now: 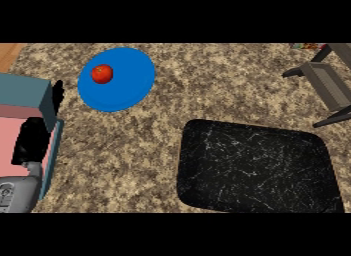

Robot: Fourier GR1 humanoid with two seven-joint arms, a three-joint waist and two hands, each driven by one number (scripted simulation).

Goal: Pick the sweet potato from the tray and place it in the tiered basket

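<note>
**What your robot shows of itself**

Look to the lower left corner. The left forearm [12, 194] is a rounded, light-grey casing with a paler inset panel. The panel carries small dark markings too fine for you to read. A narrow pale collar caps its upper end, and above that comes the left hand [32, 142] — matte black all over and blocky in outline. Its fingers [57, 97] are just as black, with knobbly edges.

tiered basket [330, 80] cut by right edge, left robot hand [30, 142] partly behind teal box [15, 92]
</note>
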